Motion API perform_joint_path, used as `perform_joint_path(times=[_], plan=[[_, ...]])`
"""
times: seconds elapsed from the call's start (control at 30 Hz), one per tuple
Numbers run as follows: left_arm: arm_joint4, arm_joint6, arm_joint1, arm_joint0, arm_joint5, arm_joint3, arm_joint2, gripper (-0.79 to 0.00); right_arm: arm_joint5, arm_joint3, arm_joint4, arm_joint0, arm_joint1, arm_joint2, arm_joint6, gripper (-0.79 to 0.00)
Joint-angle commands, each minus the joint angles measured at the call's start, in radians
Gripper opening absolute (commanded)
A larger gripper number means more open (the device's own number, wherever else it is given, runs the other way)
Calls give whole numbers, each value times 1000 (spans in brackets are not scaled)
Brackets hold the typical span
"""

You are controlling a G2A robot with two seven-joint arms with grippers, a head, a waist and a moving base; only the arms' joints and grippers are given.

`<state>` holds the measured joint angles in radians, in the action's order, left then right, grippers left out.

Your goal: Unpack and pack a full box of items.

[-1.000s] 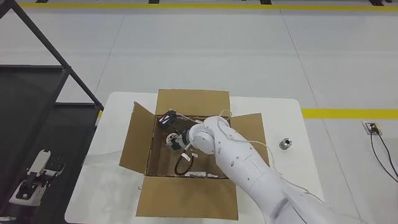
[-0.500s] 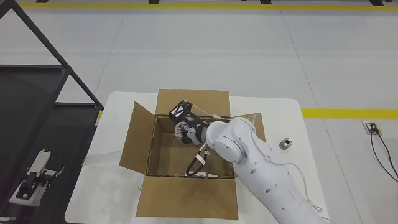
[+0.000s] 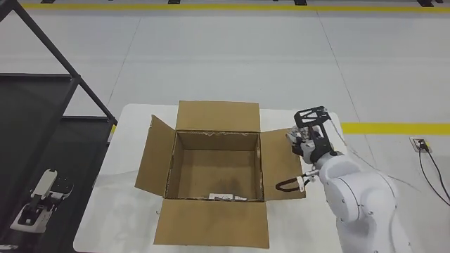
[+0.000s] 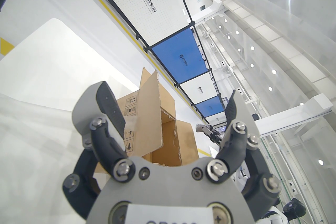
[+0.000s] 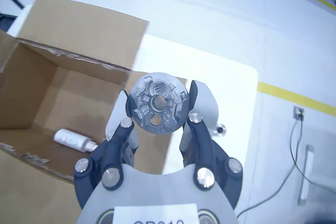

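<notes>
An open cardboard box (image 3: 214,116) stands in the middle of the white table (image 3: 133,147). My right gripper (image 3: 311,118) hangs above the table just beyond the box's right flap (image 3: 280,156). In the right wrist view that gripper (image 5: 159,102) is shut on a round grey metal disc (image 5: 157,93) with cut-outs, held face-on. A white bottle (image 5: 71,141) lies on the box floor, by the near wall (image 3: 225,197). My left gripper (image 4: 170,107) is open with nothing between its fingers, pointing up past the side of the box (image 4: 168,130).
A small metal part (image 5: 220,129) sits on the table to the right of the box. A dark side surface (image 3: 42,147) with a black frame lies left of the table. A cable (image 5: 291,164) trails on the floor at the right.
The right arm has lifted the metal disc out of the box and swung it right, from over the box's inside to beyond the right flap.
</notes>
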<state>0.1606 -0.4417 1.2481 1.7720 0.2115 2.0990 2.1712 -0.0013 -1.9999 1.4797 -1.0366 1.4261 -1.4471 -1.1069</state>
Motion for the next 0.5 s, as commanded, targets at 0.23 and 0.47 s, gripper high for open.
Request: perform_joint_path(times=[0.23,0.47], plan=[[0,0,0,0,0,0,0,0,-13,-25,-38,-152,-15,-132,-4,-785],[0,0,0,0,0,0,0,0,-15,17,-42,-220,-25,-188,11,-785]])
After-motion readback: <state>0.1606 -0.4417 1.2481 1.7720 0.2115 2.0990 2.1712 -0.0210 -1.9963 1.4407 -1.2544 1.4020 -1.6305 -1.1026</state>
